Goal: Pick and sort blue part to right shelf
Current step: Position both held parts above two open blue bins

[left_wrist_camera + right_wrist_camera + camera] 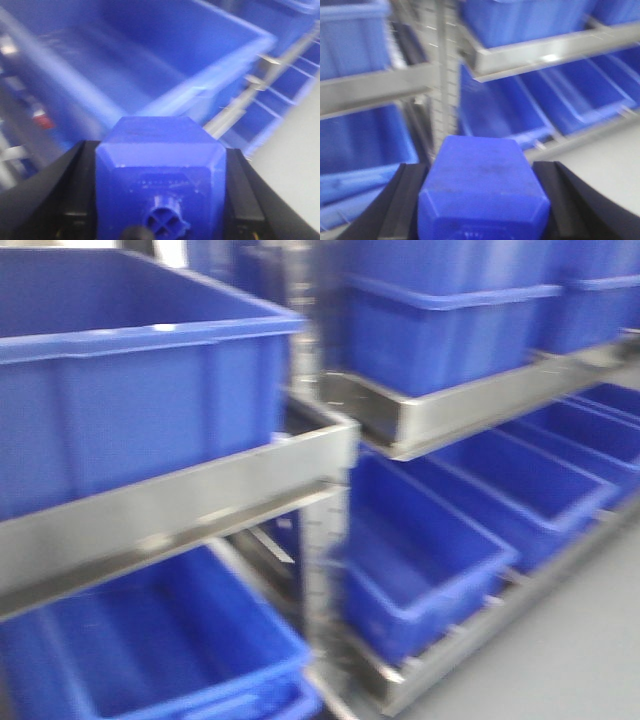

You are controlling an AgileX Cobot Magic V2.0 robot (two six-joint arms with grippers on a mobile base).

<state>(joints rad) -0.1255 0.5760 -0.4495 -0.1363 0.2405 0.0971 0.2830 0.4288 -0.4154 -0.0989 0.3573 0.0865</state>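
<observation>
Each gripper holds a blue part. In the left wrist view a blocky blue part (160, 170) with a cross-shaped peg sits between the black fingers (75, 195) of my left gripper (160, 192), which is shut on it, above an open blue bin (150, 65). My right gripper (482, 200) is shut on a second blue part (482, 185). The right shelf (470, 405) shows in the front view as a grey steel rack with blue bins on two levels, and in the right wrist view as the right shelf (540, 55) beyond the held part. All frames are blurred.
A second rack (170, 505) with a large blue bin (130, 390) stands at left, a steel upright (320, 570) between the two racks. Lower blue bins (430, 550) slope toward a grey floor (570, 640) at the right.
</observation>
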